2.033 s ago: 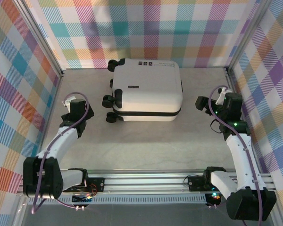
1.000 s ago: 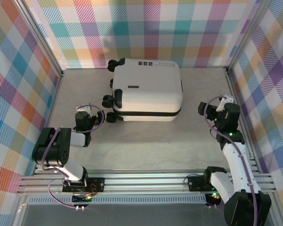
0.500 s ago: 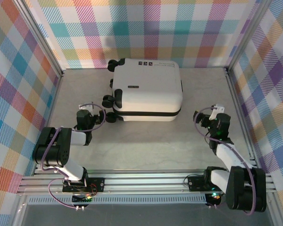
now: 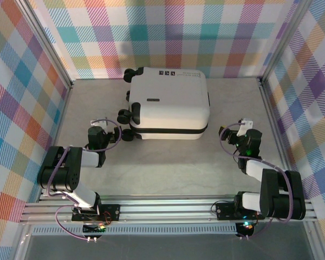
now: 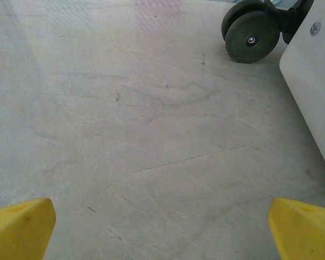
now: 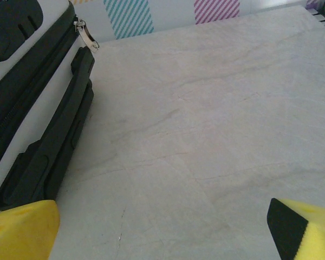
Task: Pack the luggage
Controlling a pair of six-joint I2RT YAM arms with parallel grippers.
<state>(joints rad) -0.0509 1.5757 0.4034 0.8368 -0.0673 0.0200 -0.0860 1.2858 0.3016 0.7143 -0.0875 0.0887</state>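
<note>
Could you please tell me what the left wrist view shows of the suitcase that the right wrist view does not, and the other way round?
Left wrist view: a black wheel at a corner of the luggage, whose white shell runs down the right edge.
Right wrist view: the black side handle, the zipper band and a metal zipper pull.
Shared: the pale table, part of the luggage, and yellow fingertips set wide apart. The left gripper and right gripper are both open and hold nothing.
</note>
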